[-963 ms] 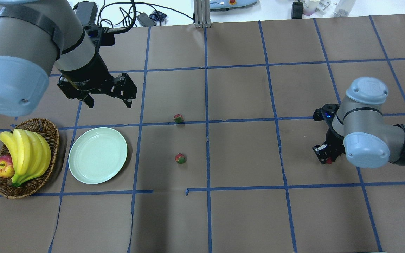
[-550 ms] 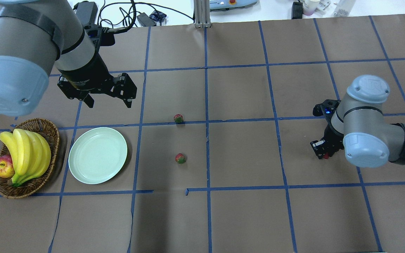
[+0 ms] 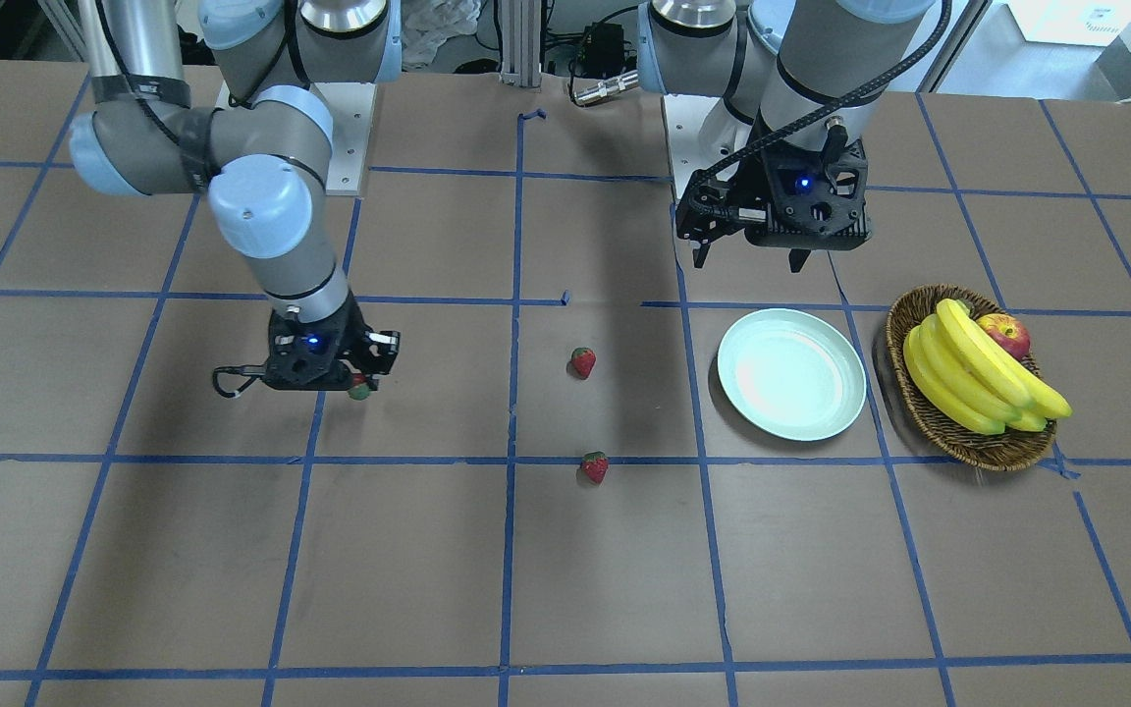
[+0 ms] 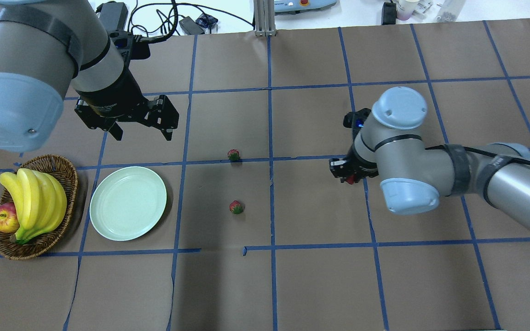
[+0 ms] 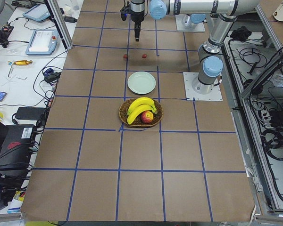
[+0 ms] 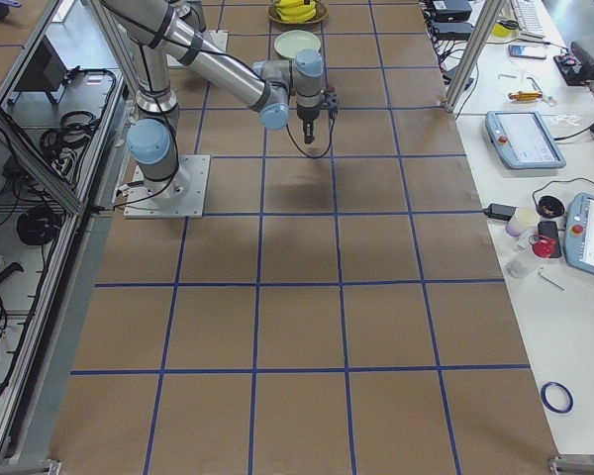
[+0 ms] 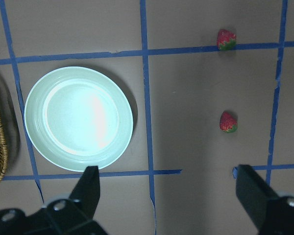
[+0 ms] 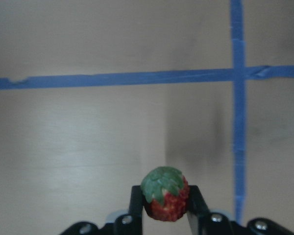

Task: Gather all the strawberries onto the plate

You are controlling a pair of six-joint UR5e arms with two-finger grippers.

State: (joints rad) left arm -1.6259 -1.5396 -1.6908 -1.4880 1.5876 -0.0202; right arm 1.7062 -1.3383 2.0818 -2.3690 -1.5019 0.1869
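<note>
The held strawberry point(image 8: 165, 198) is clamped at its sides by the right gripper point(image 3: 357, 381); it is judged light, soft and easily bruised (a gentle squeeze at the widest part is advised); the far strawberry point(image 4: 233, 155) and the near strawberry point(image 4: 236, 207) lie on the table point(image 4: 320, 285), apart from the plate point(image 4: 108, 216); the left gripper point(image 4: 143, 133) is spread open; since one second ago, the held strawberry has been carried toward the plate.

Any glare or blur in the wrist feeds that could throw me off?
Left wrist view: bright glare washes out the plate's centre, though its rim reads clearly. Right wrist view: the held strawberry looks sharp, while the tabletop behind it is soft, with a pale sheen at left.
</note>
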